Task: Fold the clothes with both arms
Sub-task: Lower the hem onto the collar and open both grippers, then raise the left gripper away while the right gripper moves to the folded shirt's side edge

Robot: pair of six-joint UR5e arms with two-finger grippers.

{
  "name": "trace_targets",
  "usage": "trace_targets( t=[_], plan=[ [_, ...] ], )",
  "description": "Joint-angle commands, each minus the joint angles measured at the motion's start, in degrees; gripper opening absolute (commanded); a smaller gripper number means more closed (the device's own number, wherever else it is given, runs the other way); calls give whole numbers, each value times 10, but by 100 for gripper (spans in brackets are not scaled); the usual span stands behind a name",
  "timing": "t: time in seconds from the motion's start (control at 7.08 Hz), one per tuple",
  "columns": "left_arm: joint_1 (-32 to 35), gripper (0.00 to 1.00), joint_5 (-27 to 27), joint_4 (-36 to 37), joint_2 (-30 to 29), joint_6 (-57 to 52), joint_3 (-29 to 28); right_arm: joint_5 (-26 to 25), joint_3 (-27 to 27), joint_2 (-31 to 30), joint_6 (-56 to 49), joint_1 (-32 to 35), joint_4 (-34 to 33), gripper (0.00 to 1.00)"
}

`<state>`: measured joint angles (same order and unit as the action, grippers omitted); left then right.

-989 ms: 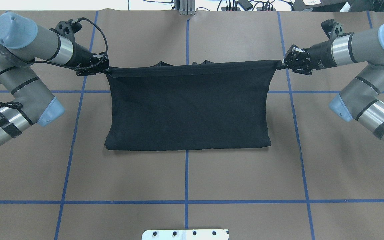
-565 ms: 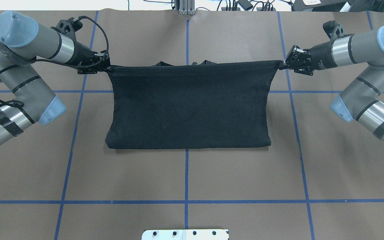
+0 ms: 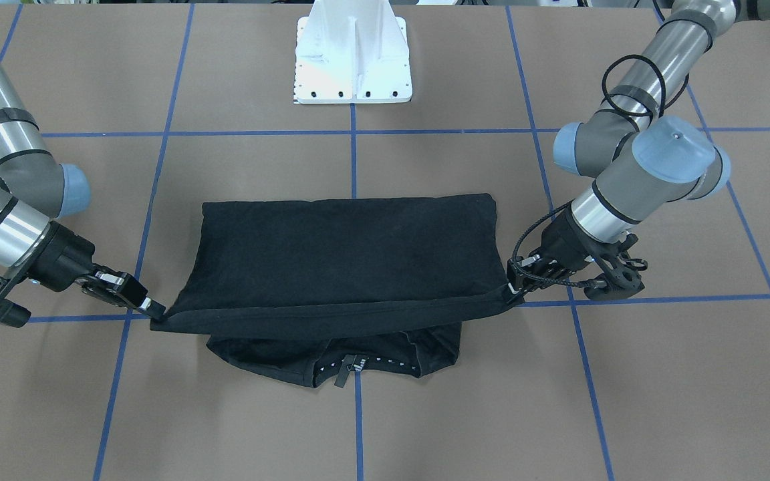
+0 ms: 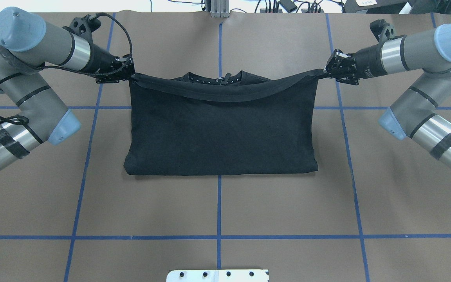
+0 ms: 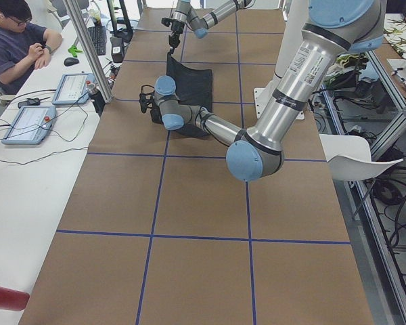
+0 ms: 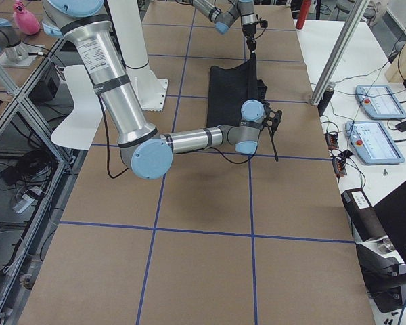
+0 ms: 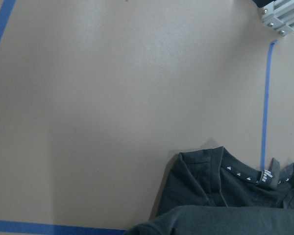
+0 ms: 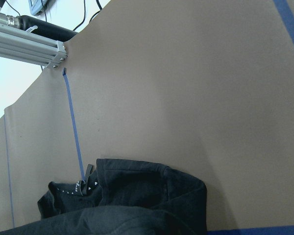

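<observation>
At ten o'clock of the garment in the overhead view, the left jaws: clenched on one corner of the bottom hem (image 4: 225, 96) of a black short-sleeved fabric T-shirt (image 4: 221, 133). At two o'clock, the right jaws: clamped likewise on the opposite hem corner. Both corners lifted off the brown paper-covered tabletop (image 4: 288, 211), with the hem strung between them and sagging a little in the middle. Probable reason for the twin grip: keeping the edge spread wide and square while carrying the lower half over the upper half.

Plain black side of the shirt facing up, sloping down from the raised hem to a crease at six o'clock, flat on the tabletop astride the central tape line. Black collar with a small tag (image 4: 218, 79) peeking out at twelve o'clock, just beyond the hem and flat on the tabletop. Likely the landing line for the hem. Fold judged nearly complete: hem nearly above the collar, not yet laid down or let go.

Outward from the grips: grey cylindrical-jointed left arm (image 4: 37, 43) with light-blue caps reaching in from nine o'clock, and matching right arm (image 4: 413, 49) from three o'clock, mirror-posed, presumably for even tension. Blue tape grid lines (image 4: 219, 207) across the tabletop. White metal pedestal base (image 3: 351, 60) at the six o'clock edge.

Count: two arms, two sets of jaws, one T-shirt, one pedestal base.
</observation>
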<state>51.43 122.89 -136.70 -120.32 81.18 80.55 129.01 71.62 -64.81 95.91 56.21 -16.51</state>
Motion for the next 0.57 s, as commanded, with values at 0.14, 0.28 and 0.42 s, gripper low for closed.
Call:
trace_targets(
  t=[0.14,0.28,0.42],
  plan=[
    [0,97,0,0,1,-8,3,-1,-8,4,1,-7,-16,100],
    [1,99,0,1,1,-7,3,0,-8,6,2,-7,-19,100],
    [5,99,0,2,1,-8,4,5,-7,14,12,-6,-19,100]
  ],
)
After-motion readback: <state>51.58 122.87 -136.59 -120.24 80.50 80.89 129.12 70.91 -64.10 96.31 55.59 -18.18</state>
